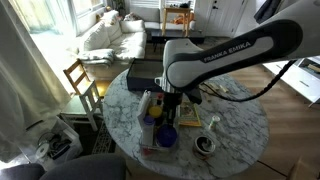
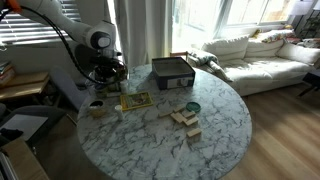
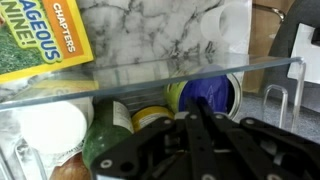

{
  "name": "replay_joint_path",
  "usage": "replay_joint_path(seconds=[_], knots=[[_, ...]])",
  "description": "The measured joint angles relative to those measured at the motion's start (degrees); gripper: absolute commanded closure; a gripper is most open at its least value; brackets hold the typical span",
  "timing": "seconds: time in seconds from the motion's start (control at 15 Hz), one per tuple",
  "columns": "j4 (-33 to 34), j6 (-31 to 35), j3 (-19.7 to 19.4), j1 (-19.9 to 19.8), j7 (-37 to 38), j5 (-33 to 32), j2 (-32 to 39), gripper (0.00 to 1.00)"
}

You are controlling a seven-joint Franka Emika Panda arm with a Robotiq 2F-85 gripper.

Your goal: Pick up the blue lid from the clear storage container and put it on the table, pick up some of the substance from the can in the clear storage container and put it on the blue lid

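Arm reaches in over the tabletop (image 1: 240,125), wrist pointed down, end effector (image 1: 170,103) hanging directly above the clear storage container (image 3: 120,84). In the wrist view its black linkage fills the lower frame, and it is clenched. The blue lid is held in it.

The blue lid (image 3: 208,98) is inside the container, close against the see-through long wall towards one end. It sits at the mouth of the can (image 3: 236,95), whose silvery rim shows along the lid's edge. In an exterior view the lid (image 1: 166,137) reads as a blue patch in the container, just below the end effector.

Other contents of the container, wrist view:
- a green bottle (image 3: 100,140), lying tilted near the middle
- a white round object (image 3: 45,130) at the end opposite the lid
- a yellow item (image 3: 150,118) between the bottle and the lid; I cannot make out what it is

Outside the container:
- a yellow-covered book (image 3: 40,35) flat on the marble, just beyond the long wall
- a black rectangular box (image 1: 150,72) past the container's far end, apart from it
- a dark round tin (image 1: 205,147) near the container, not touching
- pale wooden blocks (image 1: 190,118) well away from the container, beyond the book
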Motion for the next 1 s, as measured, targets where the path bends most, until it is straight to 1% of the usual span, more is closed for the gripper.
replay_joint_path(seconds=[0.47,0.6,0.8,1.0], knots=[[0.0,-1.7,0.1,-1.4,-6.2,2.2,-3.7,0.99],[0.1,-2.4,0.1,-2.4,-8.3,3.3,-5.8,0.99],[0.2,-3.9,0.0,-4.2,-12.3,6.8,-9.5,0.99],[0.0,-4.6,-1.3,-5.8,-13.9,9.1,-13.5,0.99]])
